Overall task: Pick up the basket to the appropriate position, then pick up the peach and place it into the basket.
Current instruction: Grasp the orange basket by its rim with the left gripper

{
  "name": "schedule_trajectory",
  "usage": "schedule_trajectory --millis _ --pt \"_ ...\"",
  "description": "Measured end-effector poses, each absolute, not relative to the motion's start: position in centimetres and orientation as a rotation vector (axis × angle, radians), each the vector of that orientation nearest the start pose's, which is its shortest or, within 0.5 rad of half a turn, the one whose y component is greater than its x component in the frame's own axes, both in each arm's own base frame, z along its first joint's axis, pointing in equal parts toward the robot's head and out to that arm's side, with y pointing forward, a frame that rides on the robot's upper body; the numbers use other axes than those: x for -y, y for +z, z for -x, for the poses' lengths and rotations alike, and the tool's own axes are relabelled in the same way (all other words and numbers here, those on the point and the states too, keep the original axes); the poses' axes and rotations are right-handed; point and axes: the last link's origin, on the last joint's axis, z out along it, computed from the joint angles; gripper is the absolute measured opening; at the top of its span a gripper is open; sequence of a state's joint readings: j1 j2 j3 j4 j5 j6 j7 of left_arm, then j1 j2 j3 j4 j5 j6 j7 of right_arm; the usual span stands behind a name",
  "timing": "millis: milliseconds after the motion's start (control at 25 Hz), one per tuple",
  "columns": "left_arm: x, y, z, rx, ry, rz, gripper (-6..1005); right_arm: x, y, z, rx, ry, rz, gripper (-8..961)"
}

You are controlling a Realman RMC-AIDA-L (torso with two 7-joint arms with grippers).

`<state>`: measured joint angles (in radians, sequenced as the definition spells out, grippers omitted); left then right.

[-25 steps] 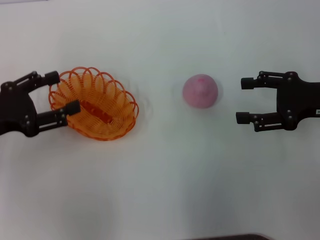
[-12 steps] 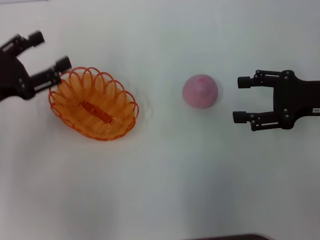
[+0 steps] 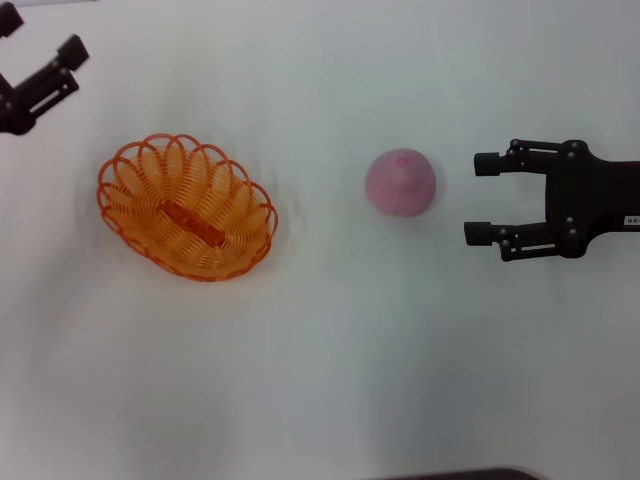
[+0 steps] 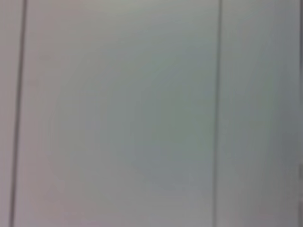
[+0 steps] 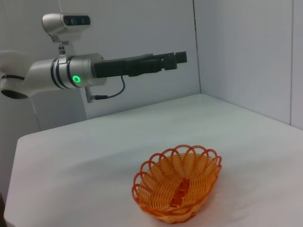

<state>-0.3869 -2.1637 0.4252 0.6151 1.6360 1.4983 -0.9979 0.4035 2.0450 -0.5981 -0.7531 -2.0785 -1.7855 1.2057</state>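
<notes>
The orange wire-weave basket (image 3: 187,208) sits empty on the white table at the left; it also shows in the right wrist view (image 5: 177,189). The pink peach (image 3: 400,183) rests on the table right of centre, apart from the basket. My right gripper (image 3: 481,198) is open and empty just right of the peach, level with it, not touching. My left gripper (image 3: 38,35) is open and empty at the far left corner, raised well above the table and clear of the basket, as the right wrist view (image 5: 180,56) shows. The peach is out of the right wrist view.
The white table (image 3: 320,380) stretches around both objects. A grey panelled wall (image 5: 236,56) stands behind the table's far side. The left wrist view shows only wall panels (image 4: 118,113).
My left gripper has drawn away from the basket's left rim, rising toward the far left corner. The basket stayed put. My right gripper edged slightly toward the peach.
</notes>
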Motion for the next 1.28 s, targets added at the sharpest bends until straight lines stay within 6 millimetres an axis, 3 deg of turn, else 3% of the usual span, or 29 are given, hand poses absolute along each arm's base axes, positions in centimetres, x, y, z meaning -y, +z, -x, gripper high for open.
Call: schedule_trajectory --millis 440,800,1280 --pt "-32.7 3.1 30.4 0.51 -0.922 2.004 874 -28.0 3.3 -29.5 -0.425 0.672 2.792 881" --pt "-33.3 4.3 30.2 0.572 -0.9 2.038 873 -28.0 3.3 -29.6 -0.427 0.667 2.79 882" --pt "-35.3 5.0 28.9 0.78 -0.617 2.232 874 -28.2 3.2 -29.5 -0.418 0.662 2.793 882"
